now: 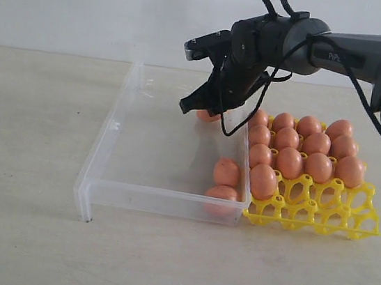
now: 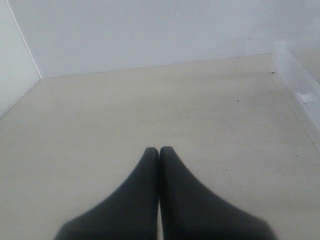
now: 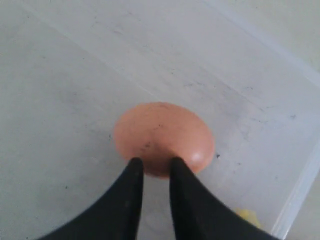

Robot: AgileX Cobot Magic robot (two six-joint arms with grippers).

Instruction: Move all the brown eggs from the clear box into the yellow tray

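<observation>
The clear box [image 1: 162,200] lies in the middle of the table with the yellow tray [image 1: 321,219] against its right side. Several brown eggs [image 1: 290,162] fill the tray's back rows. Two eggs [image 1: 226,172] rest in the box's near right corner. Another egg [image 1: 208,116] [image 3: 162,137] lies at the box's far right, right under my right gripper [image 1: 198,107] [image 3: 152,162]. Its fingers stand a narrow gap apart just over the egg's near edge, gripping nothing. My left gripper [image 2: 159,150] is shut and empty above bare table, out of the exterior view.
The tray's front row of cups [image 1: 310,197] holds nothing. The box's low wall [image 2: 300,85] shows at the edge of the left wrist view. A white wall stands behind the table. A bit of yellow tray [image 3: 247,216] shows past the box wall.
</observation>
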